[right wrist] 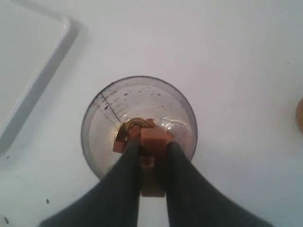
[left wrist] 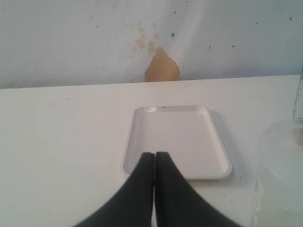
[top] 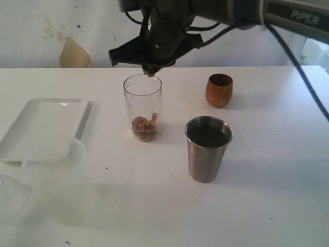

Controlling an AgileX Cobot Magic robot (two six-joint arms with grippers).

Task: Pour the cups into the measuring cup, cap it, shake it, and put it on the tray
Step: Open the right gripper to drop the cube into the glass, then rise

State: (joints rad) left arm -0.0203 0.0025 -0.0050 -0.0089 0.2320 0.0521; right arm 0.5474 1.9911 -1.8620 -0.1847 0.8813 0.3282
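Note:
The clear measuring cup (top: 143, 105) stands upright mid-table with several brown pieces (top: 145, 126) at its bottom. My right gripper (top: 150, 71) hangs just over its rim, shut on a small brown block (right wrist: 152, 142); the right wrist view looks straight down into the measuring cup (right wrist: 138, 124). To the right stands the steel tumbler (top: 207, 148), and the wooden cup (top: 219, 89) sits farther back. The white tray (top: 43, 128) lies at the left. My left gripper (left wrist: 155, 156) is shut on nothing, hovering near the tray (left wrist: 177, 139).
A frosted translucent container (left wrist: 279, 175) stands close to my left gripper, also seen at the exterior view's lower left corner as a frosted shape (top: 13, 198). A wall with a brown patch (top: 74, 54) backs the table.

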